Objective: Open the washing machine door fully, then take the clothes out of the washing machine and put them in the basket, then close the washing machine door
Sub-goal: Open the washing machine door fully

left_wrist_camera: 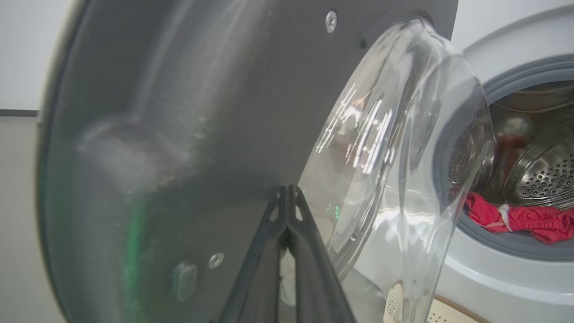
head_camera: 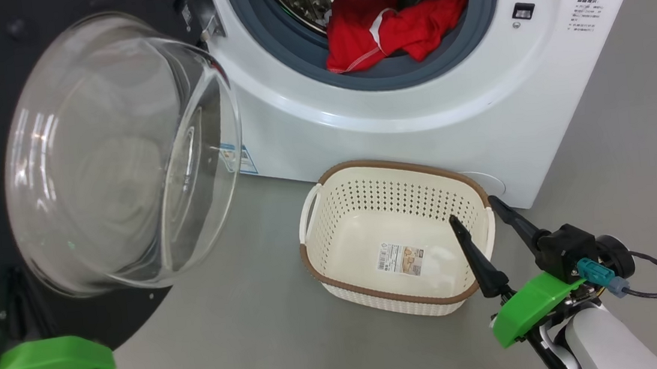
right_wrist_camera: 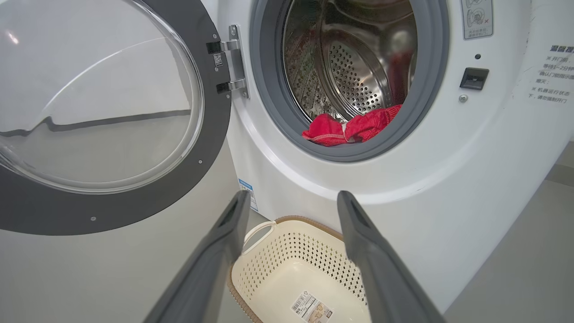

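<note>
you have the washing machine door (head_camera: 109,157) swung open to the left side of the washing machine (head_camera: 419,127). it hangs on its hinge (right_wrist_camera: 231,65) at the left edge of the opening, and its clear glass bowl bulges toward the head camera.

your left claw (left_wrist_camera: 287,190) is together, the two dark fingers pressed one against the other. in the left wrist view the tips stand very near to the dark inner face of the door, just beside the glass bowl. i cannot tell if they touch it. in the head view you see the green mount (head_camera: 50,359) of this arm at the lower left, below the door in that view.

the clothes (head_camera: 398,27) are inside the machine. the red fabric with white trim lies at the bottom front of the steel drum (right_wrist_camera: 358,80), and one part rests on the lower side of the grey rubber ring (right_wrist_camera: 269,112).

the basket (head_camera: 402,168) stands on the grey floor (head_camera: 229,339), just in front of the machine and below the opening, close to the white front panel. a paper label (head_camera: 402,259) lies on its bottom.

your right claw (head_camera: 472,208) is apart, with the fingers wide. it hovers over the right end of the basket, one fingertip above the inside and the other near the right rim, and both point toward the machine. in the right wrist view the basket shows between the two fingers.
</note>
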